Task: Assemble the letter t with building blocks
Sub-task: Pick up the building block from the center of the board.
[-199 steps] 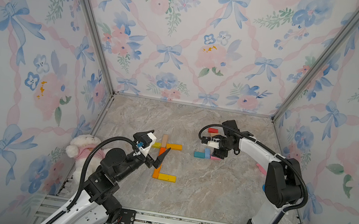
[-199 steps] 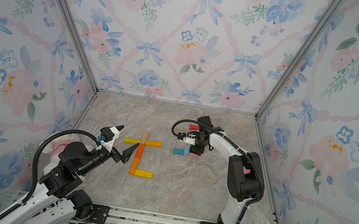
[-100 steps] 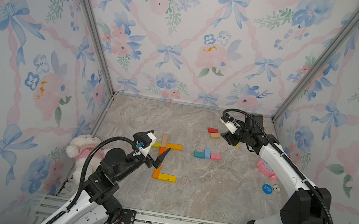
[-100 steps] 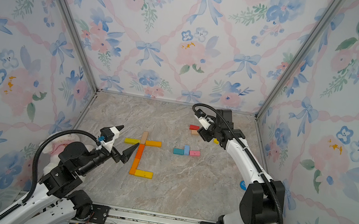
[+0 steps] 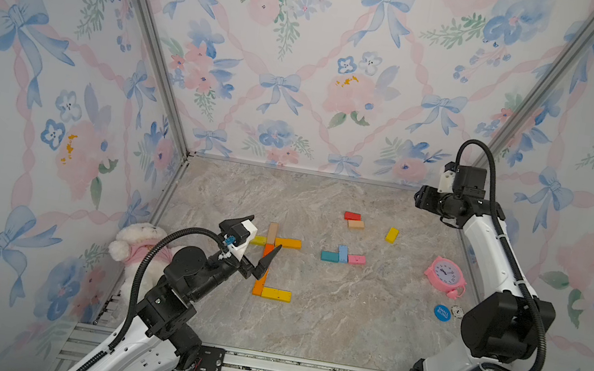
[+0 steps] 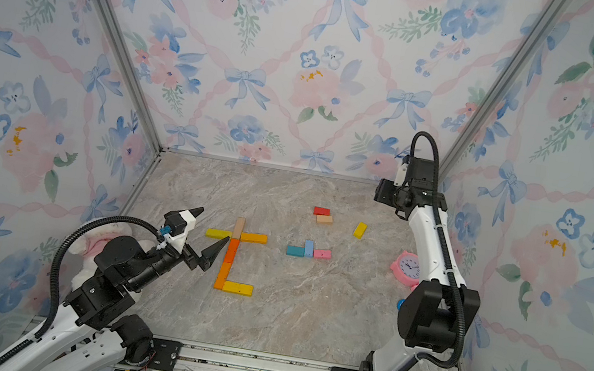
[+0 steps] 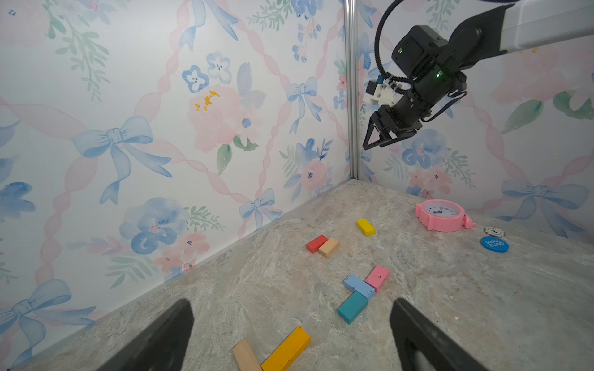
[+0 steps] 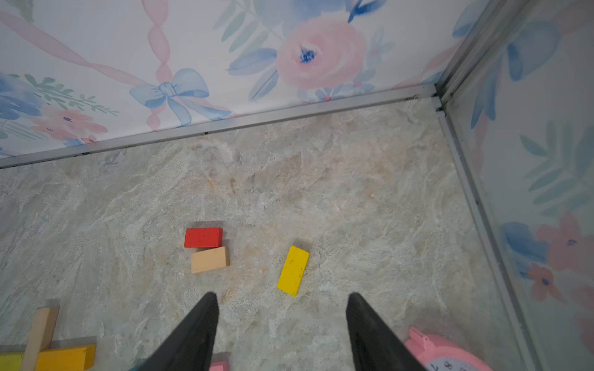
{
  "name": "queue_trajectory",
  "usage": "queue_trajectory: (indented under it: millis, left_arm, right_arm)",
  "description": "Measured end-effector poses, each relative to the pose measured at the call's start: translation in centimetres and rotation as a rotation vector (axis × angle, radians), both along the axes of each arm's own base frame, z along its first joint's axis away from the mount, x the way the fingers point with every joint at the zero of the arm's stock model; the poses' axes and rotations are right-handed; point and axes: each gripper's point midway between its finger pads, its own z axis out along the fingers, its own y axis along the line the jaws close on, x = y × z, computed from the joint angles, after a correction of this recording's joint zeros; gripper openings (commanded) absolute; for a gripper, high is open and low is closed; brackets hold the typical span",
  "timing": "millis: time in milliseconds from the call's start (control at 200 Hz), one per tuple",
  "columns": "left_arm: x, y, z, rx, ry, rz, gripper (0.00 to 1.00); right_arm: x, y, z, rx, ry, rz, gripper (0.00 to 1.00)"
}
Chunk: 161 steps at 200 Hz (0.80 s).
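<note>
Marble tabletop (image 5: 305, 329) bears building blocks (image 5: 342, 253); pink clock (image 5: 444, 276); blue chip (image 5: 442, 313)

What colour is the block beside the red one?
The block is peach; the right wrist view shows it best.

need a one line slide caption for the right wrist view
Open right gripper over marble tabletop: red block beside peach block, yellow block apart.

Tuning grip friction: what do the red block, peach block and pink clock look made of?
Red block: likely painted wood, matte; flat opaque colour, crisp edges.
Peach block: likely wood, matte, light paint or stain; grain unclear.
Pink clock: probably moulded plastic; smooth, rounded rim, slight sheen.
</note>
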Motion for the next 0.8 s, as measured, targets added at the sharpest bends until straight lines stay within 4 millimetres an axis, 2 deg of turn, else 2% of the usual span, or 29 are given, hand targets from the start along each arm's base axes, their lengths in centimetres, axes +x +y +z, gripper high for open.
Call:
queue_trajectory:
  millis: [90,185,475,685,805]
  left_arm:
    - [0.0,0.0,0.0,0.0,0.0,0.0,0.98]
    - [0.0,0.0,0.0,0.0,0.0,0.0,0.98]
    - [0.0,0.0,0.0,0.0,0.0,0.0,0.98]
    - [0.0,0.0,0.0,0.0,0.0,0.0,0.98]
    - [0.0,0.0,0.0,0.0,0.0,0.0,0.98]
  right_arm:
    - [-0.3,-0.1,-3.1,0.024,0.105,-0.037,0.65]
    - [-0.4,-0.3,-5.4,0.035,0.187,-0.067,0.64]
    - [1.6,-0.2,-8.5,0.036,0.292,-0.108,0.6]
    - [2.3,0.9,-12.4,-0.001,0.39,-0.105,0.57]
    - [2.6,1.1,-14.0,-0.017,0.429,-0.105,0.57]
